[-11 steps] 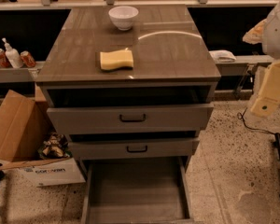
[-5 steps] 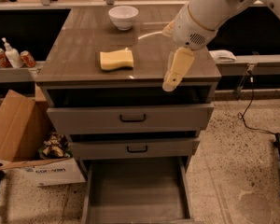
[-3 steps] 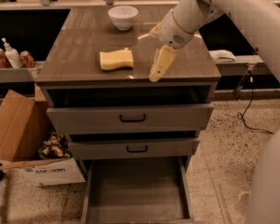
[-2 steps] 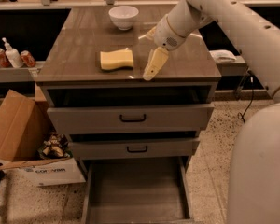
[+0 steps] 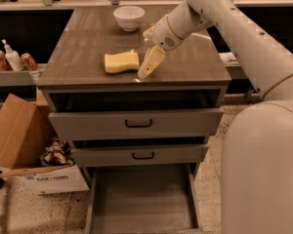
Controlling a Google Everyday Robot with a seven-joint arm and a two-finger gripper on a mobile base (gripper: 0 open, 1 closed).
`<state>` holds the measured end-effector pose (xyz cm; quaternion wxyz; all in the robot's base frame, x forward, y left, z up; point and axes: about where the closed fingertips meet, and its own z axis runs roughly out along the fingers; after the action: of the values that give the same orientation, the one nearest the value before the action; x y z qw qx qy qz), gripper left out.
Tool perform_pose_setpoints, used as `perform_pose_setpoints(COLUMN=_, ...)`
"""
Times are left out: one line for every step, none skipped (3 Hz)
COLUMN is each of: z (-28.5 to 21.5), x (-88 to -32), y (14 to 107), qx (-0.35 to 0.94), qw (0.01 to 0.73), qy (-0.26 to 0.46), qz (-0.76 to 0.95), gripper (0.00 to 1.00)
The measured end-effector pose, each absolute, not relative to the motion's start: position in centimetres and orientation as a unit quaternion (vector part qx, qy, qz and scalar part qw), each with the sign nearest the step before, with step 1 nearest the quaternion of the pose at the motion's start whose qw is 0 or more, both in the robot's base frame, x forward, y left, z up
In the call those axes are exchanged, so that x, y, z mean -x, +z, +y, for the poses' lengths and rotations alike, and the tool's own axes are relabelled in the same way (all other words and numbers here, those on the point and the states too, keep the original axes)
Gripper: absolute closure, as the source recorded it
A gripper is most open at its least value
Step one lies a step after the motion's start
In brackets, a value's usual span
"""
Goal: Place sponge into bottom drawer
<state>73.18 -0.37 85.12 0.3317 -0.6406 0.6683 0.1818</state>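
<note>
The pale yellow sponge [image 5: 121,62] lies flat on the cabinet top [image 5: 83,57], left of centre near the front edge. My gripper [image 5: 145,71] hangs from the white arm just right of the sponge, its tip close to the sponge's right edge and low over the top. The bottom drawer [image 5: 142,199] is pulled out at the foot of the cabinet, and its flat floor is bare.
A white bowl [image 5: 129,17] stands at the back of the top. Two upper drawers with black handles [image 5: 138,124] are slightly open. A cardboard box [image 5: 24,150] sits on the floor at left, and bottles and cans [image 5: 12,58] stand on a shelf behind it.
The arm has swung in from the right and moved left across the cabinet top, bringing the gripper right next to the sponge. The sponge has not moved.
</note>
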Motion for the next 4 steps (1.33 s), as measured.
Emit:
perform_pose_setpoints(z=1.6, x=-73.5, y=84.6, qx=0.641, qw=0.329, qy=0.203, qz=0.663, gripper=0.0)
perform_pose_setpoints(z=3.2, x=-73.6, y=83.9, qx=0.645, qw=0.318, qy=0.218, qz=0.659, gripper=0.0)
perform_pose_setpoints(z=4.5, x=-73.5, y=83.6, qx=0.648, qw=0.308, qy=0.229, qz=0.658, gripper=0.0)
perform_pose_setpoints(z=5.9, x=-73.2, y=83.2, qx=0.651, qw=0.29, qy=0.239, qz=0.66, gripper=0.03)
